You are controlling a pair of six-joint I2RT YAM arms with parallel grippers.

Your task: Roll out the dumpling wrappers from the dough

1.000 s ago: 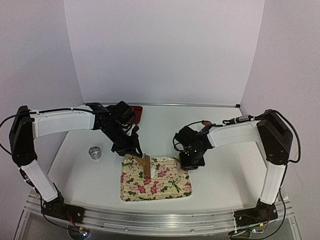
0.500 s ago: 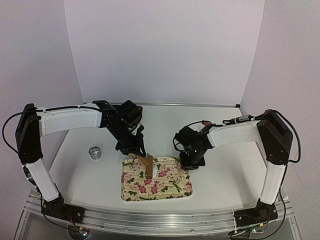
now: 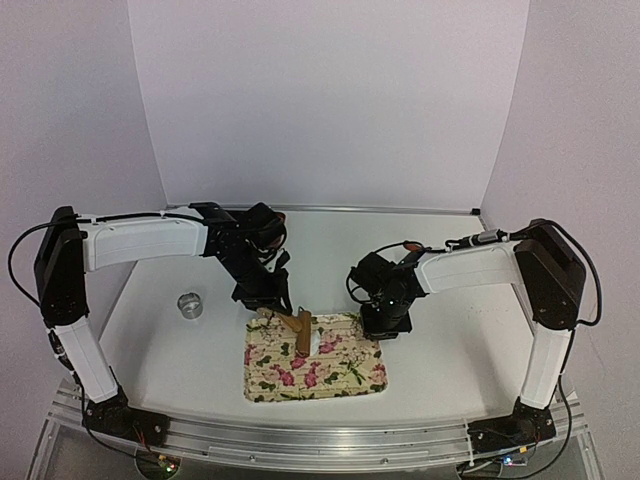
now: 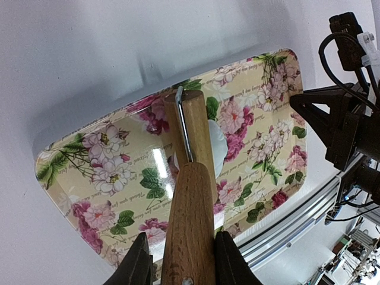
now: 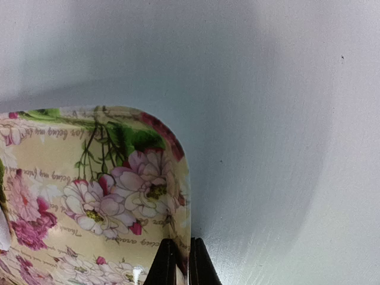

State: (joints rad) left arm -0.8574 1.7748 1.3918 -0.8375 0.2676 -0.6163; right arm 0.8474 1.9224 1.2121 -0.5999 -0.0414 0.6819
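Left fingers are partly closed, clamped on the wooden handle of the rolling pin. Right fingers are pinched almost flat on the rim of the floral tray at its far right corner. My guess is they are bracing it.

The dough is a small white piece near the middle of the tray. It lies straight out beyond the left fingers — the handle's long axis points from them to it, with the roller head on top. The left arm is nearer, and the right fingers are well off to the side.

Most of the dough is hidden under the roller, so I cannot tell whether it is flattened or how round it is. No finished wrapper can be made out. A metal ring cutter sits on the table, left of the tray and apart from it.
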